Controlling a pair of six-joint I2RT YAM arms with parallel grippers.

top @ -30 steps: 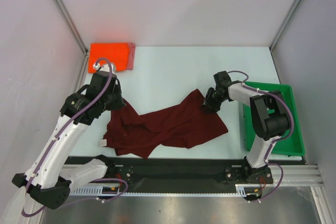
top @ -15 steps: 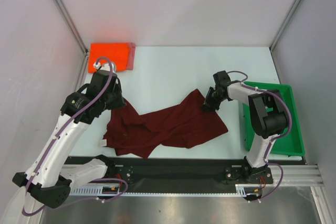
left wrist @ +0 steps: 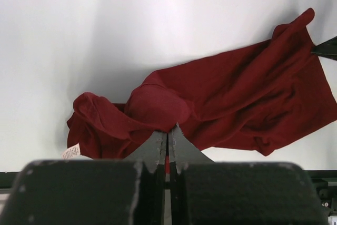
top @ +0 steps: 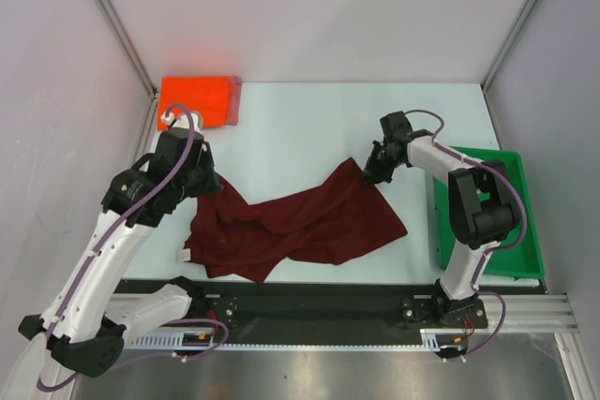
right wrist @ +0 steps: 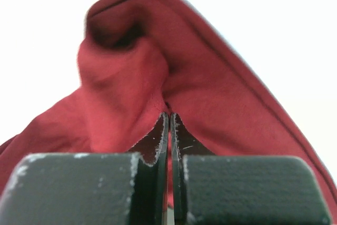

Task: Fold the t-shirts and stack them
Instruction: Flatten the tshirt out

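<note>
Bench [top: 300, 119]: pale, flat top. Contents:
- Maroon t-shirt [top: 300, 227], unfolded and crumpled, spread across the near middle; white label at its near-left edge.
- Folded orange-red t-shirt [top: 195, 98], far left corner, stacked on a pinkish t-shirt [top: 236, 100] whose edge shows along the right side.
- Green tray [top: 525, 255], near right edge, well apart from the shirts.

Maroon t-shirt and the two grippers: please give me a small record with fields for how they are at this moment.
maroon t-shirt: unfolded, crumpled, spread across the near part of the table
left gripper: shut on the shirt's left part
right gripper: shut on the shirt's far right corner
orange-red t-shirt: folded, far left corner
pinkish t-shirt: folded under the orange-red one, only its edge shows
green tray: right side, beside the right arm
</note>
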